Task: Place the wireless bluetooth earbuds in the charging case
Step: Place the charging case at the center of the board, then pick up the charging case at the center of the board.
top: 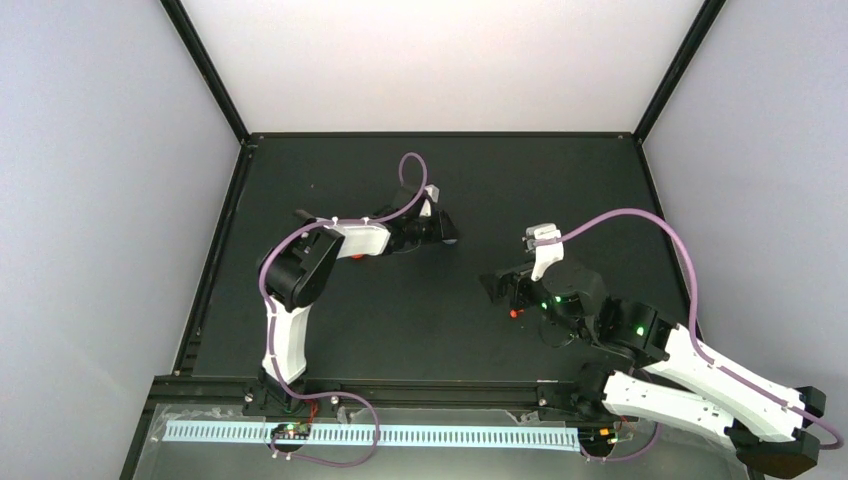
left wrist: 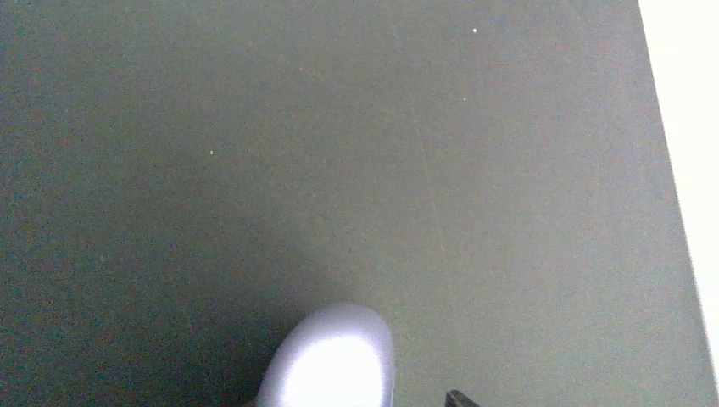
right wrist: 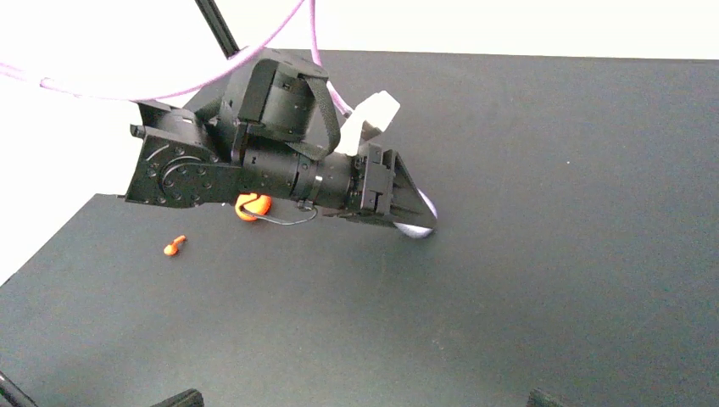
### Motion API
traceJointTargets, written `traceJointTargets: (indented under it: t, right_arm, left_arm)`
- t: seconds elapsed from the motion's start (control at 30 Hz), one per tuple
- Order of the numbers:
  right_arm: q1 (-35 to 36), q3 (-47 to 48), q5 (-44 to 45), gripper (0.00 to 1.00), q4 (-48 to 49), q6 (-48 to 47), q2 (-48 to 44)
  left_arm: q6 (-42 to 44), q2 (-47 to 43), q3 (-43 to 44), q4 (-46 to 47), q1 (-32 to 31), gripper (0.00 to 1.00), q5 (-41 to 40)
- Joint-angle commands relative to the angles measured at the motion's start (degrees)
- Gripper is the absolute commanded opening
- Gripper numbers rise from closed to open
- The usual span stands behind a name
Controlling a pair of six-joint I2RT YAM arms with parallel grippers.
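The charging case (left wrist: 335, 360) is a pale lavender-white pebble with its lid shut, lying on the black table. It also shows in the top view (top: 455, 238) and in the right wrist view (right wrist: 415, 229). My left gripper (top: 443, 231) reaches over it, and the case lies between its fingers. One dark fingertip (left wrist: 459, 398) shows a little to the right of the case, not touching it. My right gripper (right wrist: 363, 400) is open and empty, low over bare table, to the right of the case in the top view (top: 498, 285). No purple-and-whitish earbuds are in view.
A small orange-red bit (right wrist: 174, 246) lies on the table left of the left arm's wrist. A round orange-red thing (right wrist: 252, 206) sits behind that wrist and also shows in the top view (top: 357, 256). A red spot (top: 515, 313) shows by the right gripper.
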Motion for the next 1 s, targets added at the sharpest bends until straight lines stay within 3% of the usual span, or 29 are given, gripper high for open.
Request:
traceJointTargets:
  t: [0.0, 0.1, 0.2, 0.23, 0.4, 0.57, 0.7, 0.87, 0.97]
  right_arm:
    - [-0.25, 2.32, 2.08, 0.99, -0.26, -1.87, -0.04]
    - [-0.26, 2.81, 2.56, 0.99, -0.37, -2.28, 0.3]
    - [-0.28, 3.56, 2.78, 0.99, -0.53, -2.38, 0.65]
    - [-0.28, 3.54, 2.76, 0.99, -0.45, -2.4, 0.74]
    - [-0.23, 3.21, 2.28, 0.99, 0.77, -2.46, 1.42]
    - [-0.24, 2.69, 0.65, 0.99, 2.79, -2.46, 2.92]
    - [-0.29, 1.58, -0.54, 0.99, 4.17, -2.34, 4.11]
    - [-0.22, 1.39, -1.71, 0.99, 4.63, -2.21, 5.48]
    - [-0.26, 1.08, -2.18, 0.99, 4.74, -1.95, 5.63]
  left_arm:
    - [0.73, -1.25, -0.18, -2.56, -0.17, 0.54, -1.82]
    - [1.64, -3.97, -1.08, -3.75, -0.17, 0.67, -2.9]
    - [2.77, -8.7, -2.4, -7.08, -0.07, 0.96, -4.75]
    - [3.33, -11.16, -3.3, -8.15, -0.09, 0.98, -6.08]
    - [5.03, -25.24, -9.8, -14.33, 0.91, 0.99, -13.52]
    - [5.72, -38.3, -16.02, -25.69, 1.48, 0.99, -27.36]
    - [5.94, -44.81, -22.34, -28.53, 5.02, 0.99, -28.4]
    - [8.42, -44.22, -24.56, -29.41, 11.4, 0.99, -28.36]
    - [10.7, -37.99, -22.52, -28.71, 13.71, 0.99, -27.45]
